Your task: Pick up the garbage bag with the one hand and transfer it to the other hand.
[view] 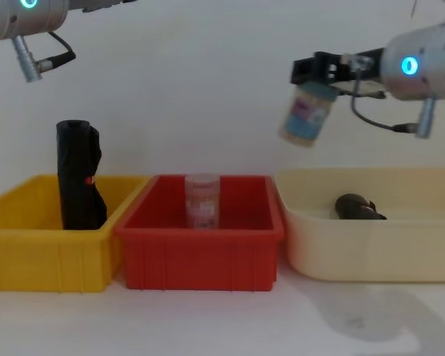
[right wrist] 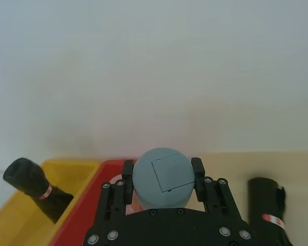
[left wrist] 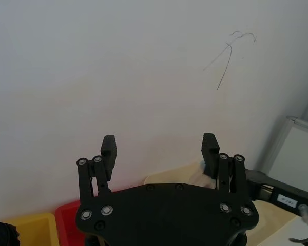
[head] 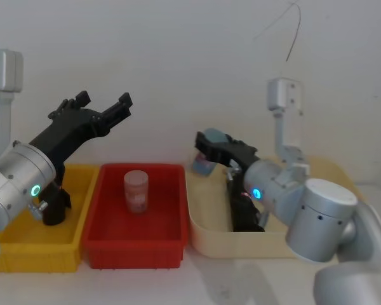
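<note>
Garbage bag (view: 78,174): tall black roll of shiny plastic film with a small red-and-white label. Stands upright near the middle of the yellow plastic bin (view: 30,252), left of frame in the chest view, leaning a little against the bin's back wall. Touched by neither gripper.

Handling, as a judgement:
- Probably light for its bulk; a wound roll, so firm along the axis but giving under squeeze.
- Glossy film looks slippery, and the outer wrap may slide or wrinkle.
- Not fragile.
- Best taken mid-height to upper body, across the round section and above the bin rim, leaving the free end clear for the handover.

A second, similar black roll (view: 360,208) lies low in the cream tray (view: 371,252), right of frame. Not to be mixed up with the first.

Left gripper (head: 105,100), black two-finger type on the silver arm with the green ring:
- Raised at upper left of the head view, above the yellow bin and well apart from the roll.
- Jaws spread wide, nothing between them.

Right gripper (right wrist: 162,171), on the blue-ring arm:
- High at upper right of the chest view, above the gap between the red bin (view: 200,259) and the cream tray.
- Jaws opening around a small jar with a grey-blue lid (view: 306,115), which hangs tilted.
- Busy as it stands; likely needs to shed the jar before receiving anything.
</note>
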